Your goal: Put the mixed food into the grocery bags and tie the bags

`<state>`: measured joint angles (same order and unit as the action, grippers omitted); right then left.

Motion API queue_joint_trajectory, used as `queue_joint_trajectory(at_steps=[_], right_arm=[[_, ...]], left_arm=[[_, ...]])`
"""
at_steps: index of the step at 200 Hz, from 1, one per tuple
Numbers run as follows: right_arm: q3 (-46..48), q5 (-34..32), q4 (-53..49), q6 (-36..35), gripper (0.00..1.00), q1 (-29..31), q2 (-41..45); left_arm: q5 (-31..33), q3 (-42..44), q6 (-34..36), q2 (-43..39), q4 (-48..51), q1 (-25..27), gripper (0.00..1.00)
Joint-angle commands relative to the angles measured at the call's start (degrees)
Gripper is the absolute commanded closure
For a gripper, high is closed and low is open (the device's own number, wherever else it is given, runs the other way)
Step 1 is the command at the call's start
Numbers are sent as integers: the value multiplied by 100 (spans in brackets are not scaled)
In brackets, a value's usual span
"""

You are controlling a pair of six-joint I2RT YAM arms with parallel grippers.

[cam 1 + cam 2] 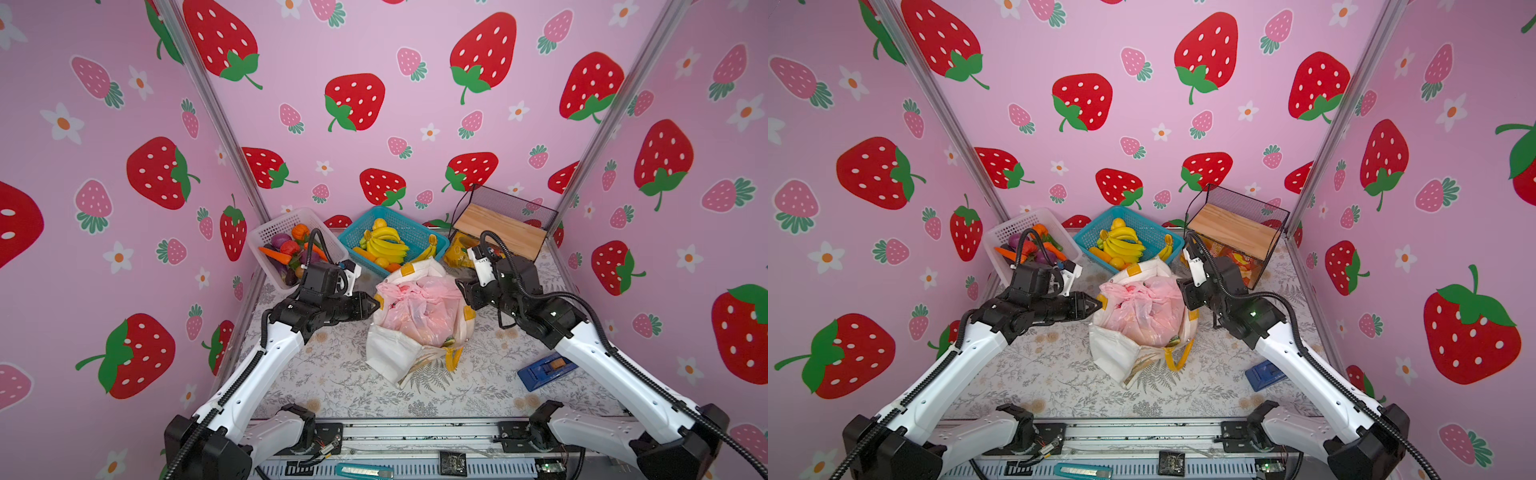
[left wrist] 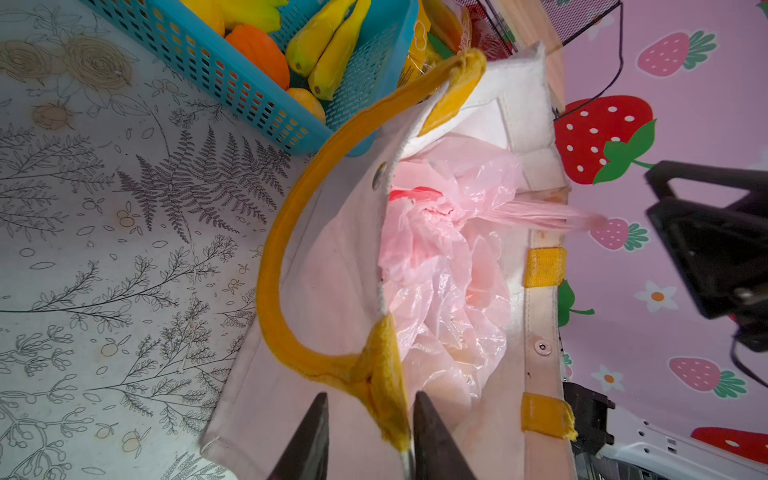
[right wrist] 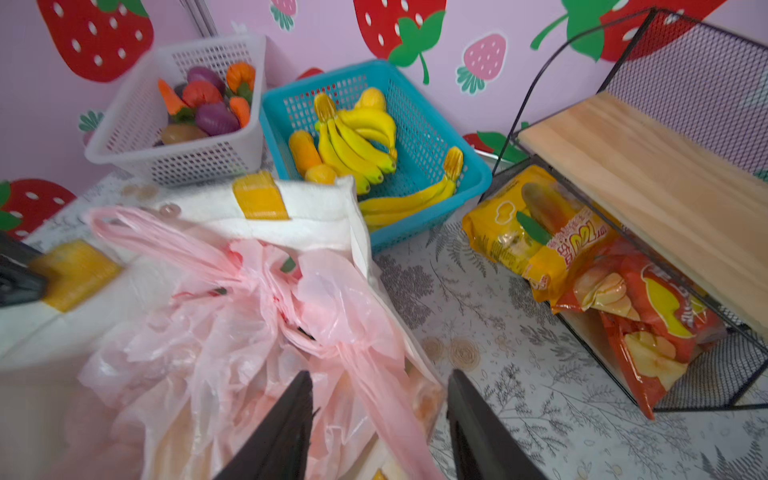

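A white canvas tote [image 1: 390, 353] [image 1: 1113, 353] with yellow handles stands mid-table in both top views. A thin pink plastic bag [image 1: 419, 309] [image 1: 1144, 311] fills its mouth. The mixed food shows only as faint shapes through the pink film. My left gripper [image 1: 376, 305] [image 2: 370, 395] is open at the tote's left rim, and the root of the yellow handle [image 2: 270, 257] lies between its jaws against one finger. My right gripper [image 1: 459, 286] [image 3: 380, 374] is open at the right rim. A twisted pink handle strip [image 3: 365, 370] runs loose between its fingers.
A white basket [image 1: 291, 224] of vegetables and a blue basket [image 1: 399, 232] of bananas stand at the back. Right of them is a wire rack [image 1: 498, 228] with a wooden shelf and snack bags [image 3: 540, 232]. A blue object [image 1: 544, 370] lies front right.
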<state>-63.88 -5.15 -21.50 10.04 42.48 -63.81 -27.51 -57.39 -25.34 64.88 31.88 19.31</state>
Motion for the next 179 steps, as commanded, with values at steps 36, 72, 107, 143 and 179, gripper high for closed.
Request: queue_joint_trajectory(at_steps=[36,72,107,143,179], right_arm=[[-404,-285,-154,-238,46,757,-1061],[-91,-643,185,-150,35,754,-1504],[292,-271,733,-101,21,352,-2023],[487,1667,1419,141,21,315,-2560],[395,2921,1632,137,21,319,-2689]], left_arm=[[-71,-170,148,187,106,19,100],[-27,-116,201,139,79,12,100],[-70,-124,205,157,70,17,100],[-96,-49,184,182,12,19,100],[-141,-50,179,241,-30,20,100]])
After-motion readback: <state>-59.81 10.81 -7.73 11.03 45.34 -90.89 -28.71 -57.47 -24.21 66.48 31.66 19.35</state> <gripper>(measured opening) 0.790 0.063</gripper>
